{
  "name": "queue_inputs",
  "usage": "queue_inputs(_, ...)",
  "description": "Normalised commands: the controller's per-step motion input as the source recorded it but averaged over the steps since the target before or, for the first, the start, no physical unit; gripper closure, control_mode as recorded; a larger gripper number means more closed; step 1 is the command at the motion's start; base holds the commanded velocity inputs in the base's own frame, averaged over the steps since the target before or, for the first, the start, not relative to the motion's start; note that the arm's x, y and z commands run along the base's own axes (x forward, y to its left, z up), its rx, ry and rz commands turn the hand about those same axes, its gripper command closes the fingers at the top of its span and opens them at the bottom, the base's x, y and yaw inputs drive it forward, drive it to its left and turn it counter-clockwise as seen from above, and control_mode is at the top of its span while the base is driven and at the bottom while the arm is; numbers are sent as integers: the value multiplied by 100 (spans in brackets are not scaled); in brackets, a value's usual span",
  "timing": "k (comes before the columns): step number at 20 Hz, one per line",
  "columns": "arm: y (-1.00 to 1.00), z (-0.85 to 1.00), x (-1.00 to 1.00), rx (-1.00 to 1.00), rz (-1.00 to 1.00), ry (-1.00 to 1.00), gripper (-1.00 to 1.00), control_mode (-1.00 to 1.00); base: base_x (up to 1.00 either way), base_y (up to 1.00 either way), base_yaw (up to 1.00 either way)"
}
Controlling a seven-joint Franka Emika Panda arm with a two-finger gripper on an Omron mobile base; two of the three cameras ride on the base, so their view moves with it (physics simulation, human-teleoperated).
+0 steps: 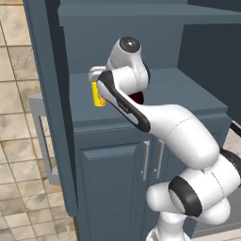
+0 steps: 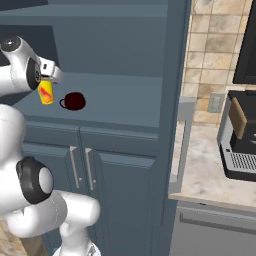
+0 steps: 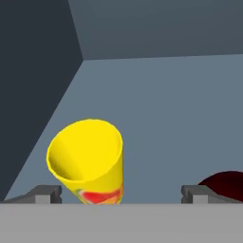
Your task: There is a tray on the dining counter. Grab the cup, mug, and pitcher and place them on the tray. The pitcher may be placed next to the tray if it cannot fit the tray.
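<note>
The yellow cup (image 3: 90, 159) with a red-orange mark stands upright on the dark blue-grey cabinet shelf (image 1: 179, 87). My gripper (image 3: 122, 193) hovers just above it, open. In the hand view the cup sits between the finger tips, closer to the left one. From the left base view the hand hangs over the cup (image 1: 98, 96); from the right, the gripper (image 2: 48, 81) tops the cup (image 2: 45, 92). The dark maroon mug (image 2: 74, 101) stands right beside the cup, by the right finger tip (image 3: 197, 192). The tray, pitcher and dining counter are out of view.
The shelf is a recess with a back wall and a side wall (image 3: 33, 71) close to the cup's left. Cabinet doors (image 2: 115, 200) lie below. A pale stone worktop (image 2: 200, 175) with a black coffee machine (image 2: 240, 135) stands to the right.
</note>
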Motion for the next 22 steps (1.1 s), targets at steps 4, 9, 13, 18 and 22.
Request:
queue_inputs(4,0,0,19,0,0,0,-100,-100,0,0,0)
queue_inputs(9,0,0,20,0,0,0,-100,-100,0,0,0)
queue_inputs(13,0,-1,20,0,0,1,-100,-100,0,0,0)
queue_inputs(18,0,-6,19,0,0,0,-100,-100,0,0,0)
queue_inputs(22,0,-1,17,0,0,0,-100,-100,0,0,0)
